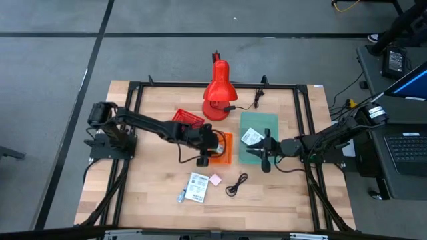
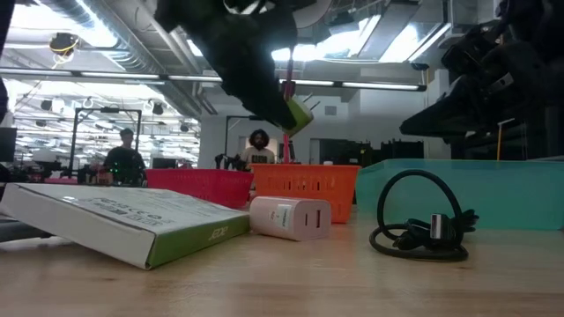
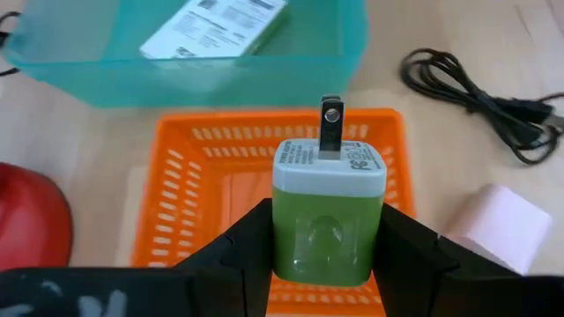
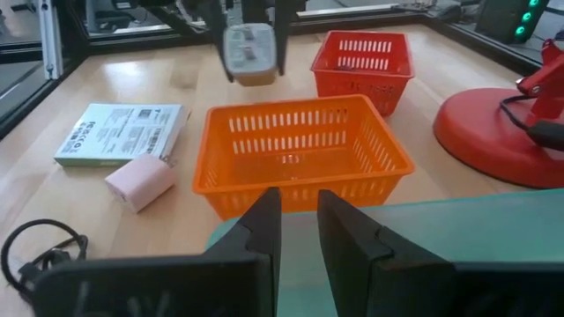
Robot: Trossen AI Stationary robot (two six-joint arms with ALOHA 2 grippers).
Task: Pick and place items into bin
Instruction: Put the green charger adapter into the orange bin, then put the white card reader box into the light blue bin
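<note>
One green charger [image 3: 326, 216] held above the orange basket [image 3: 185, 189].

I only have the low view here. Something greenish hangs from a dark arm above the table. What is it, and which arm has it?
Observer: The left gripper is clamped on a green and white charger plug.
Operator: What's underneath it?
Observer: The orange basket, not the teal bin.
Operator: And the right gripper?
Observer: The right gripper hovers empty over the teal bin.
</note>
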